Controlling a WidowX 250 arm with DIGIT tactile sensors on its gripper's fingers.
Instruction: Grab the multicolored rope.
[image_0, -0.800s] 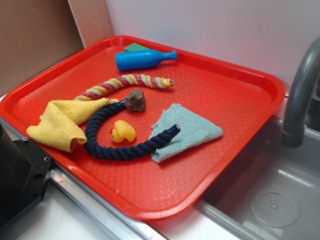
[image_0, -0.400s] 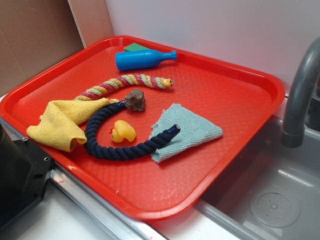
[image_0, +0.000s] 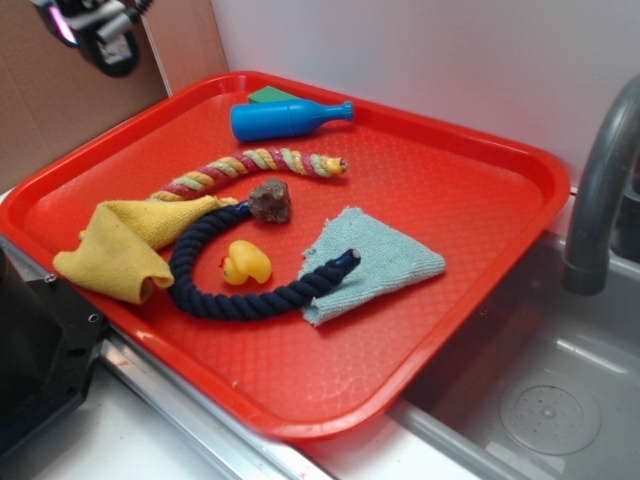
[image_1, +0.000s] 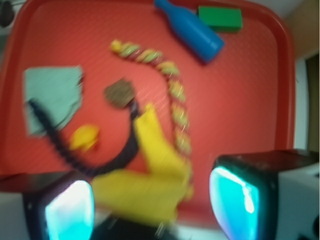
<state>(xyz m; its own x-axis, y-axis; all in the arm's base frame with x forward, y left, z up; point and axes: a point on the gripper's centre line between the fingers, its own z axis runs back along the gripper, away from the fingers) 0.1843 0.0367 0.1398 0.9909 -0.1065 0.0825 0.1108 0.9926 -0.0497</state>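
The multicolored rope (image_0: 250, 168) of pink, yellow and green strands lies curved on the red tray (image_0: 480, 200), between the blue bottle and the navy rope. In the wrist view the multicolored rope (image_1: 172, 90) runs from upper left down toward the yellow cloth. My gripper (image_0: 95, 25) shows only at the top left corner of the exterior view, high above the tray's left edge. Seen from the wrist, the gripper (image_1: 152, 205) is open, its two fingers wide apart with nothing between them, far above the rope.
A blue bottle (image_0: 285, 118) and a green block (image_0: 270, 95) lie at the tray's back. A yellow cloth (image_0: 125, 245), thick navy rope (image_0: 240, 295), yellow duck (image_0: 247, 262), brown lump (image_0: 270, 200) and teal cloth (image_0: 375, 260) crowd the middle. A sink (image_0: 545, 400) and faucet (image_0: 600, 180) sit right.
My gripper has come into view at the top left corner of the exterior view. Nothing on the tray has moved.
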